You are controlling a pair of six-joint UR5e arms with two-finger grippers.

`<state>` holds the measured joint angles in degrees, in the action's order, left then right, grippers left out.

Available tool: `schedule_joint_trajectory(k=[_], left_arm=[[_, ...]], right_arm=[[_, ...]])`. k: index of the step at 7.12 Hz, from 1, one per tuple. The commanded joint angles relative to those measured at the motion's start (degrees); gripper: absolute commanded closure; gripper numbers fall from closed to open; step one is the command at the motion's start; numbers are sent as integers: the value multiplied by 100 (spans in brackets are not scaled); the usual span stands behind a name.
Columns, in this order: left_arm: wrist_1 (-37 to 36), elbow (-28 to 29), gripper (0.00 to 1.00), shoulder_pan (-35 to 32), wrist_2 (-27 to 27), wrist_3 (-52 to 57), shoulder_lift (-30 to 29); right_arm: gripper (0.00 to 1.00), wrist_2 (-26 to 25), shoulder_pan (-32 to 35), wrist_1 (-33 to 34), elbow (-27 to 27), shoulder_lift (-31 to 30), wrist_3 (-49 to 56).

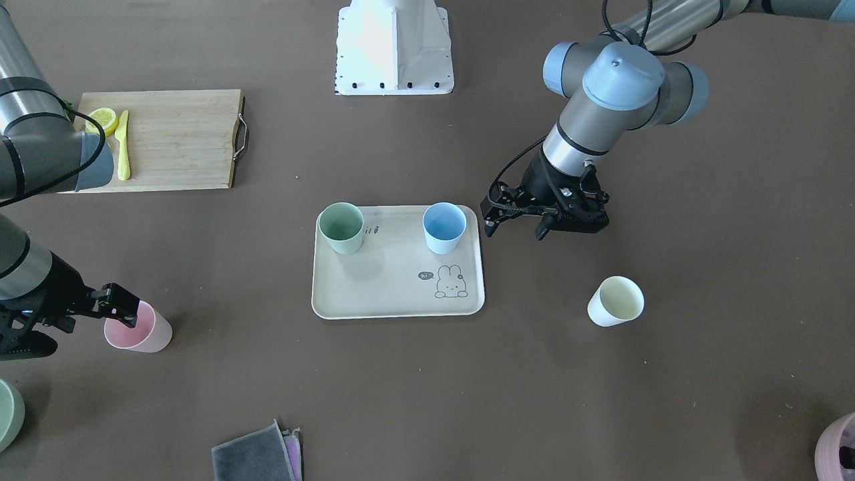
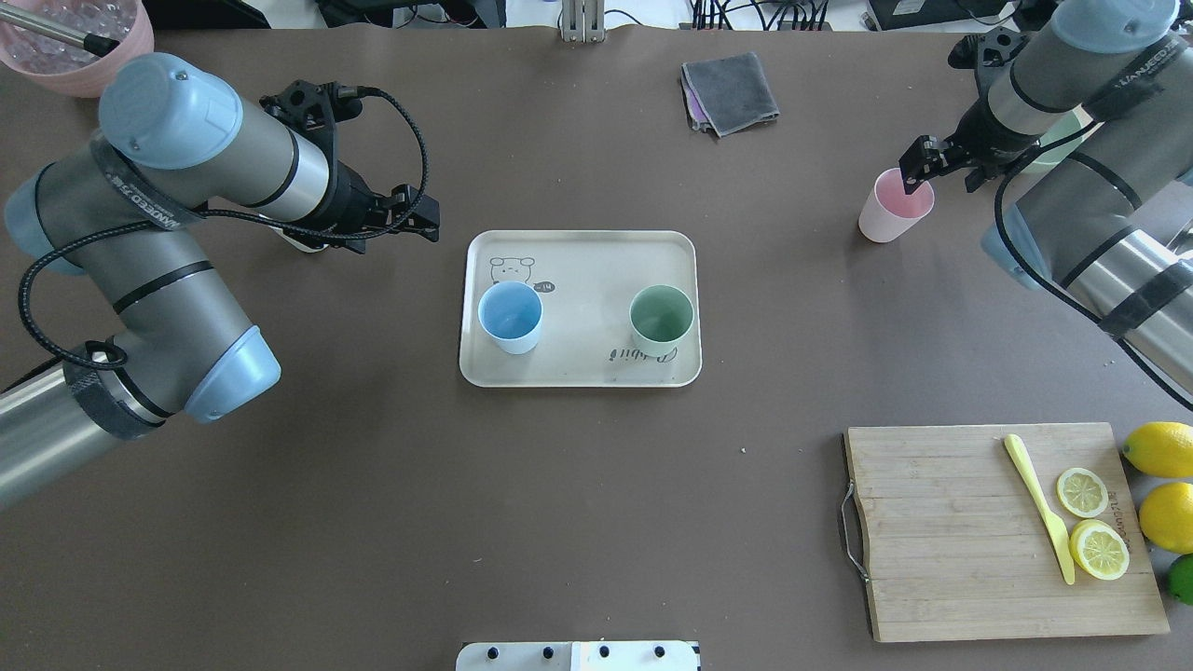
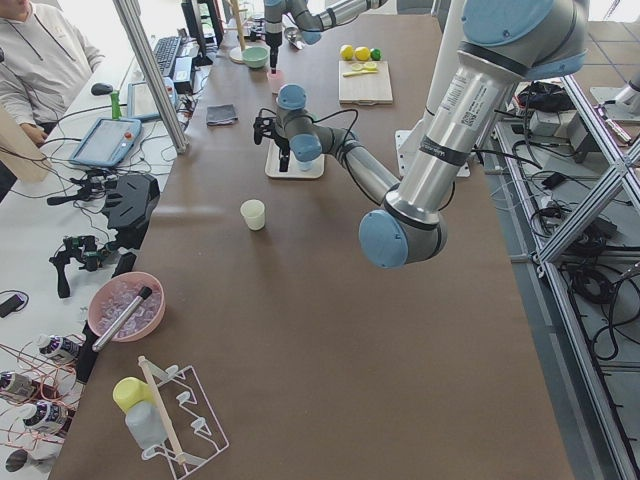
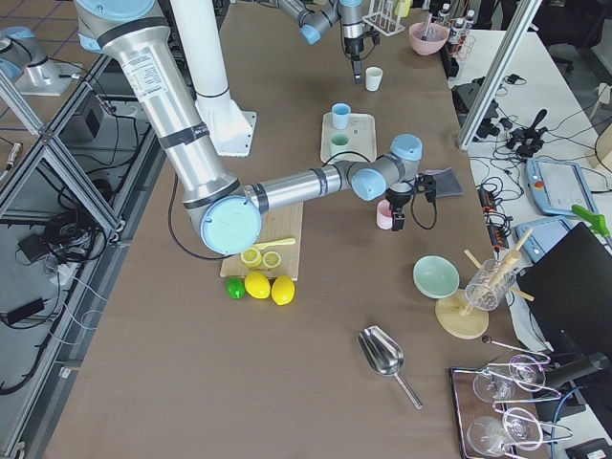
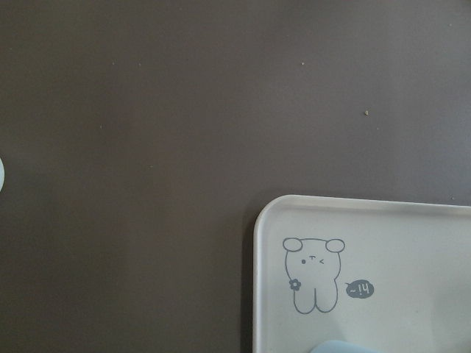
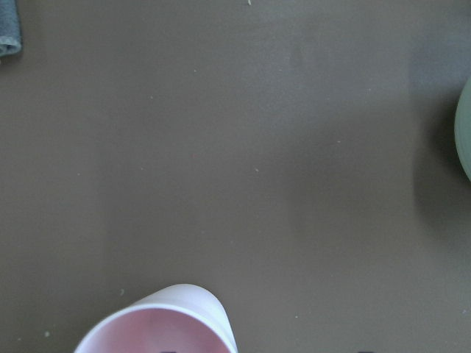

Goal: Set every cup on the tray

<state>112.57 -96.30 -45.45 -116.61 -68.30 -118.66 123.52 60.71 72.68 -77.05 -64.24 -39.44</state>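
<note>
The beige rabbit tray [image 1: 394, 294] [image 2: 578, 261] lies at the table's middle. On it stand the pale green cup [image 1: 341, 227] [image 2: 662, 319] and the light blue cup [image 1: 444, 227] [image 2: 510, 315]. The pink cup [image 1: 137, 327] [image 2: 895, 210] stands on the table on my right side. My right gripper [image 1: 100, 319] [image 2: 941, 172] is open, with one finger over the cup's mouth and the other outside its wall. The cream-yellow cup [image 1: 616, 300] stands on the table on my left side, mostly hidden overhead. My left gripper [image 1: 514, 228] [image 2: 431, 219] is open and empty beside the tray's edge.
A bamboo cutting board [image 1: 174, 140] [image 2: 979, 531] holds lemon slices and a yellow knife, with whole lemons [image 2: 1160, 447] beside it. A folded grey cloth [image 1: 254, 457] lies at the far edge. A sage-green dish [image 1: 8, 414] and a mauve pot [image 1: 838, 447] are cut off at corners.
</note>
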Motion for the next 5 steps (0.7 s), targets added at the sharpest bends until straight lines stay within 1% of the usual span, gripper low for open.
schedule_joint_trajectory(k=[1,2,3,5], left_arm=[[-311,-29,3,-184,-20,611,114],[-454,5,3,-401,-20,1130,132],[-525,14,3,-638,-29,1605,289],[-534,355,3,-1008,-37,2519,448]], right_arm=[[77,92,-23,-8,41,-10,-20],[93,110,-58,-8,24,-27,-29],[100,198,-120,-8,-11,-45,-38],[100,329,-138,1,-29,25,-47]])
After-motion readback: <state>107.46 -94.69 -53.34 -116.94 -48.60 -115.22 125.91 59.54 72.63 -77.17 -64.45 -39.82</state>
